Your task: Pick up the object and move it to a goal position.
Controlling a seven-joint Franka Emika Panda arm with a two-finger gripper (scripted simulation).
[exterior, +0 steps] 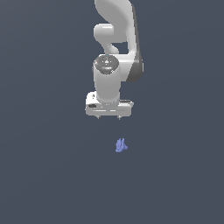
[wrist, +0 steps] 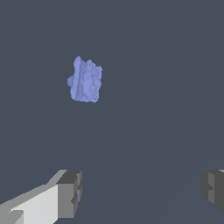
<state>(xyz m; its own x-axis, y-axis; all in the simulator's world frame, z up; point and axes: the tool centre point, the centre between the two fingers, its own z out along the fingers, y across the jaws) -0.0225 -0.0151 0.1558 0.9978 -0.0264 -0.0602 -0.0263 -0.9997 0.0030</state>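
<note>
Object [exterior: 121, 146] [wrist: 85, 81] prongs upright, apart from open jaws

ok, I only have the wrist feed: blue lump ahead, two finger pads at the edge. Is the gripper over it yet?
Observer: No. In the exterior view the gripper sits apart from the periwinkle object, clear floor between them.
Operator: Offset sideways too?
Observer: Yes, the object lies toward the exterior view's right of the gripper's centre.
Operator: Anything sticking up on it?
Observer: Small prongs stand up from it in the exterior view.
</note>
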